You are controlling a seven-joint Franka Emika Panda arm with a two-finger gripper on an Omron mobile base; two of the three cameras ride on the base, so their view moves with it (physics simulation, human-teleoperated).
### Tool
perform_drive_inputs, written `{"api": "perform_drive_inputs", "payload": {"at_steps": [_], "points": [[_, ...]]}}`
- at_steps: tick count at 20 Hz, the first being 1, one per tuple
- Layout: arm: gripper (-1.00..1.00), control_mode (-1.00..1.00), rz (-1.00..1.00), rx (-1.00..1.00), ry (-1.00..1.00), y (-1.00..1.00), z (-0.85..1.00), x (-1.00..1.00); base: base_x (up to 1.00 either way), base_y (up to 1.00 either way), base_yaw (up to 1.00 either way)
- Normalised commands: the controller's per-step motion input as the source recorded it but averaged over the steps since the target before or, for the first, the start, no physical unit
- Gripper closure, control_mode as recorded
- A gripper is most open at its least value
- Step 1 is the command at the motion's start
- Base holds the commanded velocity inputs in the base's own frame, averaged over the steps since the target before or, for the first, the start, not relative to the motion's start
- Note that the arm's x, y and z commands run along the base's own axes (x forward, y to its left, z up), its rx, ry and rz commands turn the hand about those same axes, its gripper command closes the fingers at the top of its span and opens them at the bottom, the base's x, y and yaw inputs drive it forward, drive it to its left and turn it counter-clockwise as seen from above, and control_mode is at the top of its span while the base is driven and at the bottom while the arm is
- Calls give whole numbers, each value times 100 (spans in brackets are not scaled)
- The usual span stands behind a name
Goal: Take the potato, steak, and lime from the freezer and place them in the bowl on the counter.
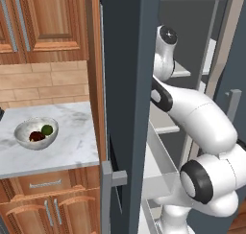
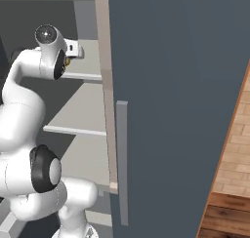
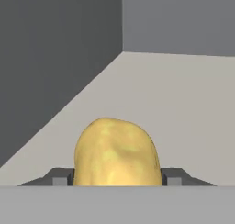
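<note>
The yellow-tan potato (image 3: 115, 156) sits between my gripper's (image 3: 117, 178) two dark fingertips (image 3: 62, 177), which press against its sides low over a light grey freezer shelf (image 3: 183, 103). My arm reaches into the open freezer (image 1: 129, 84) at an upper shelf. On the marble counter (image 1: 67, 151), left of the freezer, stands the silvery bowl (image 1: 24, 127). Inside it lie the dark brown-red steak (image 1: 34, 136) and the dark green lime (image 1: 47, 129).
The open freezer door (image 2: 171, 86) with its grey bar handle (image 2: 122, 159) stands close on the left of my arm. Shelves (image 2: 78, 115) and a white drawer (image 1: 158, 175) sit below the hand. Wooden cabinets (image 1: 48, 17) hang above the counter.
</note>
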Motion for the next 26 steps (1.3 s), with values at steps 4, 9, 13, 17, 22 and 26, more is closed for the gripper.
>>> {"api": "perform_drive_inputs", "payload": {"at_steps": [4,9,13,17,22,26], "points": [[100,-100,0,0,-7,-46,0,-64,0,0,0],[100,-100,0,0,-4,-54,3,-87,0,0,0],[100,-100,-3,0,0,-39,17,-99,0,0,0],[100,-100,-7,0,0,-19,27,-100,0,0,0],[100,-100,-11,0,3,-6,28,-97,0,0,0],[100,-100,-14,0,7,-6,15,-99,0,0,0]]}}
